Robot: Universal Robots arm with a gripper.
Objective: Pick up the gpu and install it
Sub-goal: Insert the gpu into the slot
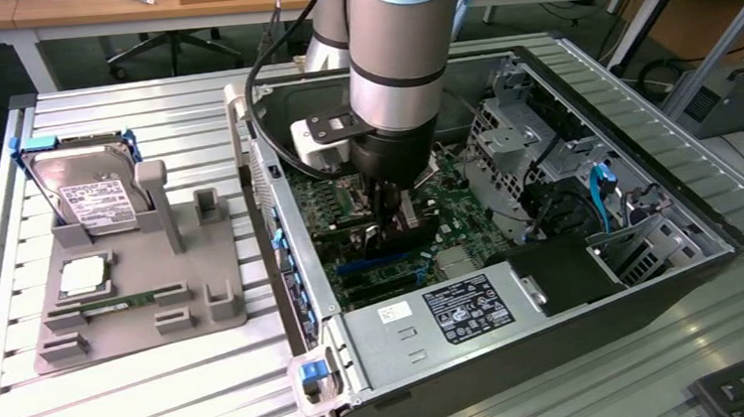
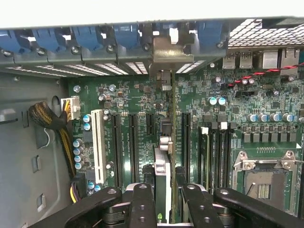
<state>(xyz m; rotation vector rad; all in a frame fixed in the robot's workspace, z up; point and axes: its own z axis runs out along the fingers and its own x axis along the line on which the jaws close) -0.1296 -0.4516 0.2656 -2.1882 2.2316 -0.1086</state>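
One card: the gpu [image 2: 164, 190] is held edge-on in the gripper [image 2: 164, 202], inside the open case [image 1: 691, 213].
Fingers: clenched on the gpu, one pad [image 2: 142, 204] on each flat face, the other finger [image 2: 194, 206] opposite.
Gpu vs fingers: between them, running from the fingertips toward 12 o'clock in the wrist view, its silver bracket [image 2: 164, 78] at the far end near the case's rear slot openings.
Gpu vs board: it hangs over the motherboard [image 2: 237, 118], lined up along the black expansion slots [image 2: 130, 142]; whether its edge is seated already, I cannot tell.
Exterior view: the arm [image 1: 396, 77] reaches straight down into the case, with the gripper at about 6 o'clock of the wrist.
Doing it well: my judgement is to keep the card upright and parallel to its slot, bracket aligned with the rear opening, then press evenly.
Risk: a tilt could jam one end or scrape nearby capacitors [image 2: 216, 100].
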